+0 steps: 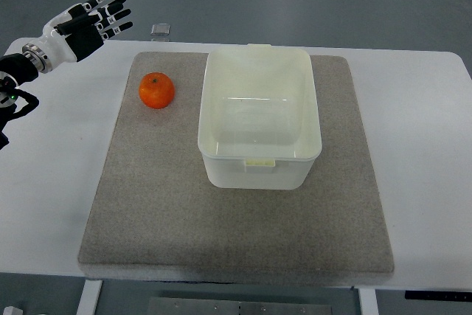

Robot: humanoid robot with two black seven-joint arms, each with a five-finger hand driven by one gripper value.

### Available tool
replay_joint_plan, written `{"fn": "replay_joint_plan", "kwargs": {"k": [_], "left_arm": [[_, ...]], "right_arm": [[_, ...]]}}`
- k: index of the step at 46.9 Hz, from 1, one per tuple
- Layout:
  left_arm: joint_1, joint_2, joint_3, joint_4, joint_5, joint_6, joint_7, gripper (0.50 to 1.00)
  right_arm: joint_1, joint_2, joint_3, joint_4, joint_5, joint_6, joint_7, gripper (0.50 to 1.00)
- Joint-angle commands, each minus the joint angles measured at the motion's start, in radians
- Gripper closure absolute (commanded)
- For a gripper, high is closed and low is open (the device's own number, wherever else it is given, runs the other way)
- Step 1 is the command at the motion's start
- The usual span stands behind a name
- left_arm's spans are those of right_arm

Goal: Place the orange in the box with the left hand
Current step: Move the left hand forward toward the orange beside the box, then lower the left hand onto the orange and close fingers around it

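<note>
Orange [156, 90] on grey mat [184, 212] just left of empty cream box [258, 171], left hand [92, 20] spread, holding nothing

The robot's left hand [87, 22] has a white shell over the back of the palm and black, segmented fingers [110, 12], each marked with small white patches along its length. Behind it, a ringed silver metal cuff forms the wrist [35, 57], joining a black forearm [11, 79]. A small green light shows on the dark forearm housing near the picture's left edge, beside a loop of black cable [24, 106].
</note>
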Motion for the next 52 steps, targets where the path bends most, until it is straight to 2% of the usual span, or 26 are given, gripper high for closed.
{"fn": "replay_joint_plan", "kwargs": {"k": [1,11,21,28,32,43,52], "left_arm": [[-0.020,0.012,-0.001,-0.003,0.142,0.002,-0.033,0.508],[-0.035,0.031,-0.001,-0.021,0.423,0.012,-0.193,0.512],[-0.041,0.092,0.065,-0.128,0.668,0.017,-0.210,0.519],[-0.044,0.094,0.079,-0.151,0.817,0.043,-0.222,0.519],[-0.055,0.094,0.113,-0.173,0.921,0.089,-0.243,0.525],[-0.067,0.092,0.263,-0.249,1.099,0.288,-0.320,0.525],[-0.083,0.084,0.298,-0.254,1.248,0.351,-0.335,0.531]], "right_arm": [[0.000,0.000,0.000,0.000,0.000,0.000,0.000,0.568],[0.000,0.000,0.000,0.000,0.000,0.000,0.000,0.568],[0.000,0.000,0.000,0.000,0.000,0.000,0.000,0.568],[0.000,0.000,0.000,0.000,0.000,0.000,0.000,0.568],[0.000,0.000,0.000,0.000,0.000,0.000,0.000,0.568],[0.000,0.000,0.000,0.000,0.000,0.000,0.000,0.568],[0.000,0.000,0.000,0.000,0.000,0.000,0.000,0.568]]}}
